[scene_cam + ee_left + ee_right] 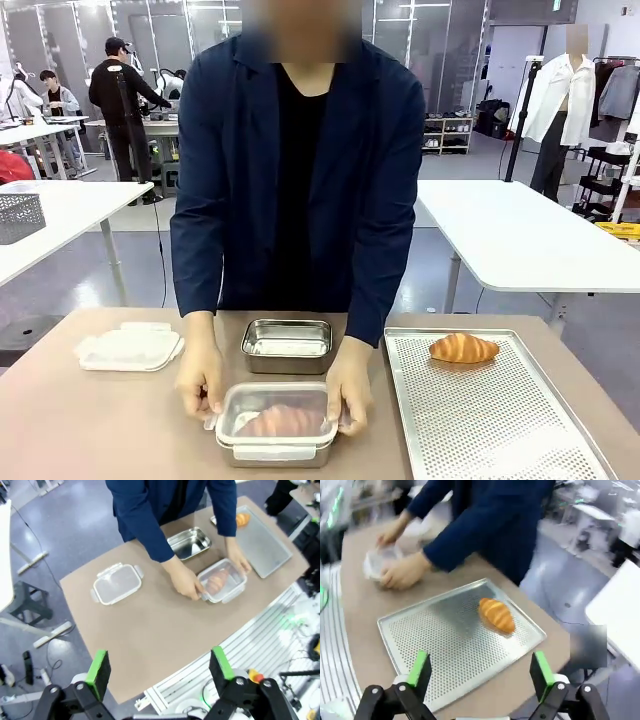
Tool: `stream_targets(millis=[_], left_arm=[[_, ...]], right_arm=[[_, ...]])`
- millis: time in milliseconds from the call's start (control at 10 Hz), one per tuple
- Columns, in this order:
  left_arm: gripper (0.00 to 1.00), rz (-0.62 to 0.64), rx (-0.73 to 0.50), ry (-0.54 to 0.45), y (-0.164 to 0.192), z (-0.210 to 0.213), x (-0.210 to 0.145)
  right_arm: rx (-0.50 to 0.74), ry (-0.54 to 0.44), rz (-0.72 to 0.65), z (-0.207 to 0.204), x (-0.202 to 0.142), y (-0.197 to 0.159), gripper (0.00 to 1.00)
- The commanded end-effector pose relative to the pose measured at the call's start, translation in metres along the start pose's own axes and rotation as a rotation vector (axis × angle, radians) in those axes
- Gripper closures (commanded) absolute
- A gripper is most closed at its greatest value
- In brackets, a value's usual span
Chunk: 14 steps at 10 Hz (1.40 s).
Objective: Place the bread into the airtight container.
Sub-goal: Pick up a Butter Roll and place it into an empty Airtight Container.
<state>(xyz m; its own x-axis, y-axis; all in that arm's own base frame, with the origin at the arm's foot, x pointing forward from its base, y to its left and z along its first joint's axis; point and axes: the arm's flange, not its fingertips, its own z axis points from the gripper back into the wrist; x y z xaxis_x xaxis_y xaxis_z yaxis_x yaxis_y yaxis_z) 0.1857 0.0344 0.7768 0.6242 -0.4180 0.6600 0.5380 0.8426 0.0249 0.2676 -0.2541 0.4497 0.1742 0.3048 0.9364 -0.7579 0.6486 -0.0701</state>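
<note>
Both arms' jaws hang wide open, empty, while the person's hands (200,380) clamp the clear-lidded steel container (270,455) holding brown bread (285,420) — I'd press both ends evenly.

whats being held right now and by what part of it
The person's hands hold the lidded container at its two short ends, with bread inside. The left gripper and right gripper hold nothing, jaws open.
</note>
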Motion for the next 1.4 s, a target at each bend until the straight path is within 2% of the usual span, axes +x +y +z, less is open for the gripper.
stream_targets(millis=[0,100,200,400,500,1300], left_arm=[[0.0,-0.017,-0.012,-0.004,0.0,0.0,0.001],[0.0,-0.017,-0.012,-0.004,0.0,0.0,0.001],[0.0,-0.017,-0.012,-0.004,0.0,0.0,0.001],[0.0,-0.017,-0.012,-0.004,0.0,0.0,0.001],[0.0,-0.017,-0.012,-0.004,0.0,0.0,0.001],[0.0,-0.017,-0.012,-0.004,0.0,0.0,0.001]], right_arm=[[-0.053,-0.139,-0.102,0.019,-0.053,0.004,0.0],[-0.09,-0.196,-0.162,0.034,-0.083,0.014,0.0],[-0.117,-0.228,-0.194,0.042,-0.099,0.022,0.0],[-0.121,-0.223,-0.25,0.039,-0.115,0.027,0.0],[-0.135,-0.218,-0.228,0.057,-0.102,0.032,0.0],[-0.135,-0.218,-0.228,0.057,-0.102,0.032,0.0]])
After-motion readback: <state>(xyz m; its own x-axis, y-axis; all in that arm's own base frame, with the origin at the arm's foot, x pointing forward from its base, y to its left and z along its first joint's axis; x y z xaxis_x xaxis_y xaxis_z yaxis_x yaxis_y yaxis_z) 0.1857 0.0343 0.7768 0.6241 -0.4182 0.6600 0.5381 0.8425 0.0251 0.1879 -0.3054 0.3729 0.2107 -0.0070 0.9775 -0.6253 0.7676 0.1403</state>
